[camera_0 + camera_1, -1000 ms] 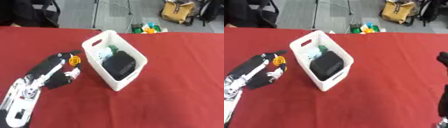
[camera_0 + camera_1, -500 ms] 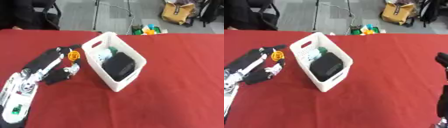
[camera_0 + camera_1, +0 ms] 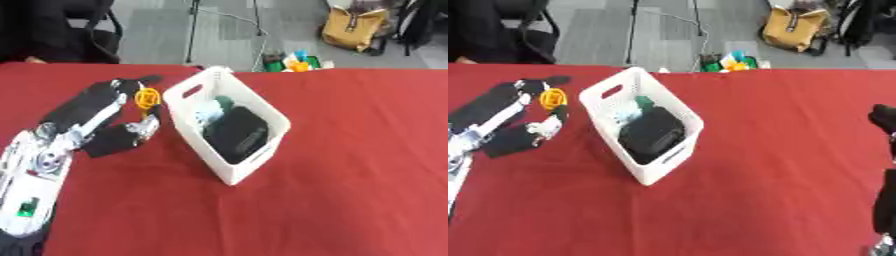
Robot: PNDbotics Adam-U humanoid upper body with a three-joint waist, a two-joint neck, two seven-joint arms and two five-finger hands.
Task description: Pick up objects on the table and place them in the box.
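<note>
Where the left arm comes in from the lower left in the left eye view: left hand (image 3: 118, 102) stretched over the red desk (image 3: 350, 165), just left of the white box (image 3: 229, 131). Small orange object (image 3: 145, 97) pinched between curled fingers and thumb, held near the box's upper left rim, above the cloth; cannot tell what the object is beyond a rounded orange shape. Silver and white forearm trailing back toward the lower left corner. Box standing askew near the desk's middle, perforated walls, a handle slot in its far-left end. Inside it a large black item (image 3: 238, 134) filling the lower half, with something pale and a bit of green (image 3: 214, 107) packed toward the upper end. Beyond the desk's far edge, grey floor, a yellow bag (image 3: 353, 28) and a cluster of small coloured things (image 3: 295, 60).

In the right eye view: same left hand seen further left, orange object by the box's upper left corner, apart from the rim. Right hand (image 3: 885, 120) showing only as a dark shape at the right edge, well apart from the box; fingers too unclear to say whether open or curled. Another black finger showing below it near the lower right corner.
</note>
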